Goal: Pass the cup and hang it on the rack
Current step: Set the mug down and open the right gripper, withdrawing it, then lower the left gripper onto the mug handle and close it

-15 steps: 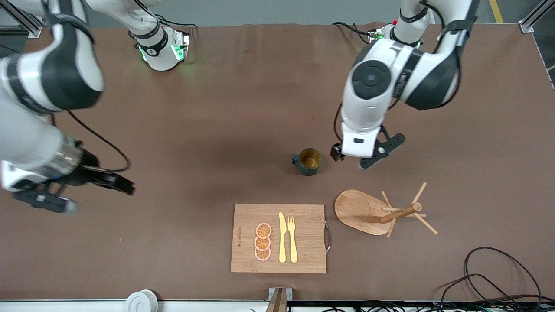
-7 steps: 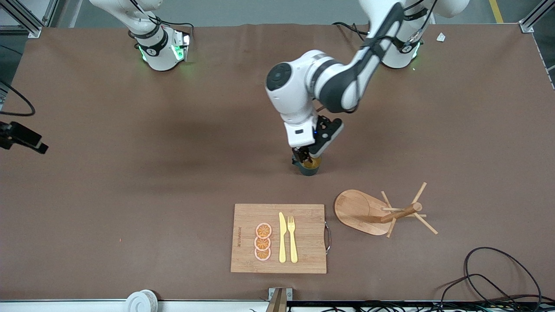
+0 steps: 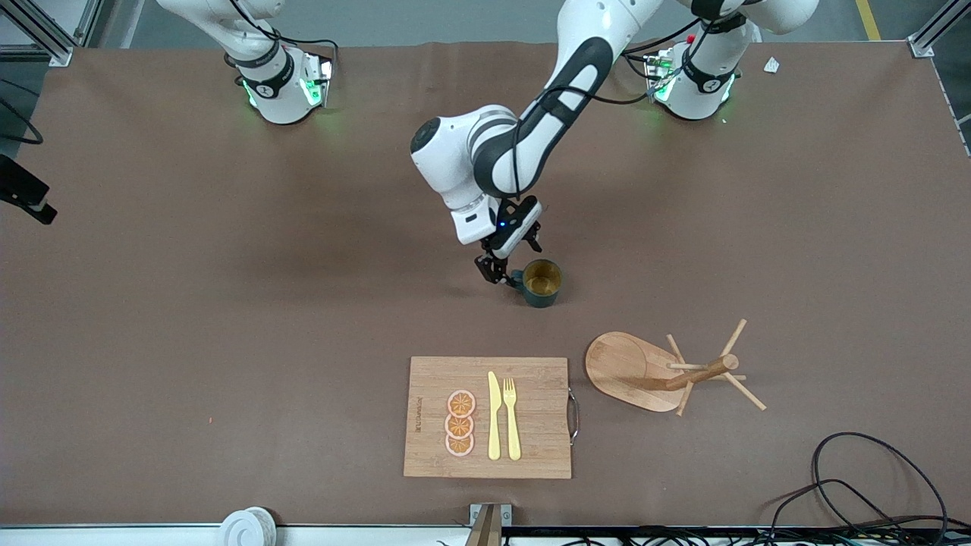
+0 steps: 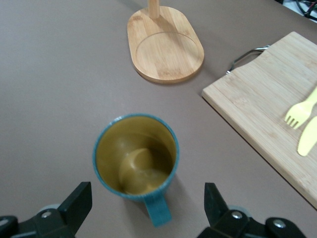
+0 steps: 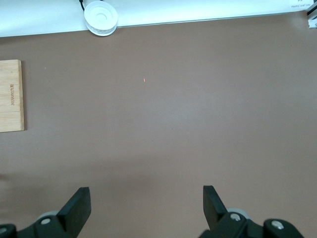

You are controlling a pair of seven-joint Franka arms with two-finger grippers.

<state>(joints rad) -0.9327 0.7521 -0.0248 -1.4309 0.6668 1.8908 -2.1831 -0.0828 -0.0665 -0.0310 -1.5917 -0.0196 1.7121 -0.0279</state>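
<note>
**Cup upright on the table, both grippers spread wide**

The right arm is almost wholly cut off in the front view; only its base and a dark piece at the frame edge show. Its wrist view shows the right gripper with fingers apart over bare table, holding nothing.

The board, with fork and knife, is cropped in both wrist views.

The rack has only its oval base and post foot visible in the left wrist view; it stands beside the board, toward the left arm's end.

The left gripper, jaws apart and empty, sits by the handle of the cup. The cup is teal, mustard inside, farther from the camera than the board.
</note>
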